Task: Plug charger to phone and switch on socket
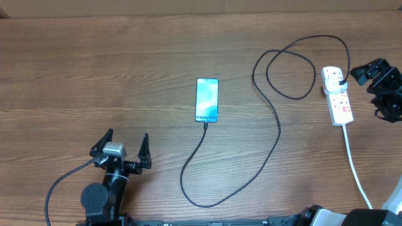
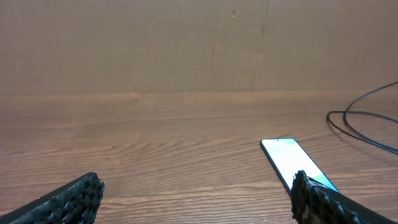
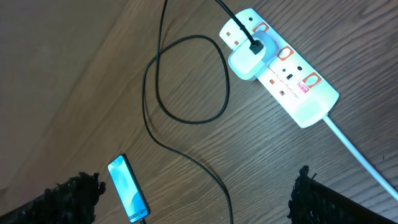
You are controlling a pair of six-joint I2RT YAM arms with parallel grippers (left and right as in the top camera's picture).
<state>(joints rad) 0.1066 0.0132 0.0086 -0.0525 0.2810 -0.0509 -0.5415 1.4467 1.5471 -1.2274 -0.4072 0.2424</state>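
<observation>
The phone lies flat mid-table with its cyan screen lit; it also shows in the left wrist view and the right wrist view. The black charger cable runs from the phone's near end, loops on the table, and ends in a plug seated in the white socket strip, seen close in the right wrist view. My left gripper is open and empty, near the front left. My right gripper is open, in the air just right of the strip.
The strip's thick white cord runs toward the front right edge. A cardboard wall stands beyond the table's far edge.
</observation>
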